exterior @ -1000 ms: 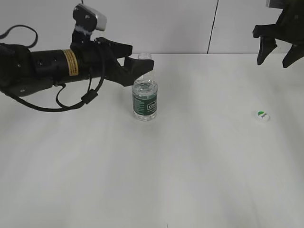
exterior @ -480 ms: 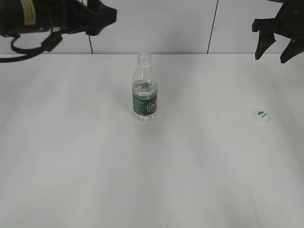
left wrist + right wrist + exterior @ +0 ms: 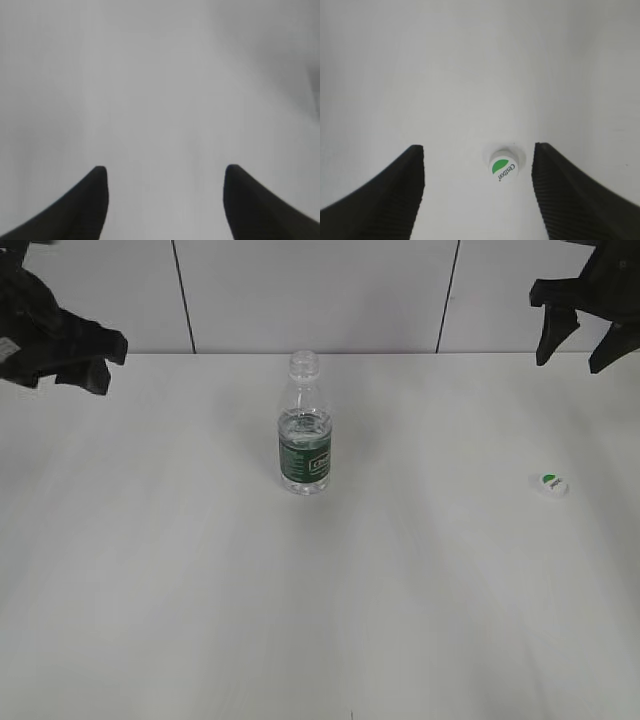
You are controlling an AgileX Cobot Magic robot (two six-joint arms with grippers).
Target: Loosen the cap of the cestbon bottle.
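the bottle (image 3: 304,430) stands upright near the middle of the table (image 3: 320,620), toward its far edge, neck bare. its cap (image 3: 549,483) lies flat on the table near the right edge, well apart from it. i see my right gripper (image 3: 580,325) high above the cap, jaws open and empty. my left gripper (image 3: 75,360) hangs over the far left corner, jaws apart, nothing between them.

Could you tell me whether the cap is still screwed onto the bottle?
No, the cap lies on the table, far right of the open-necked bottle.
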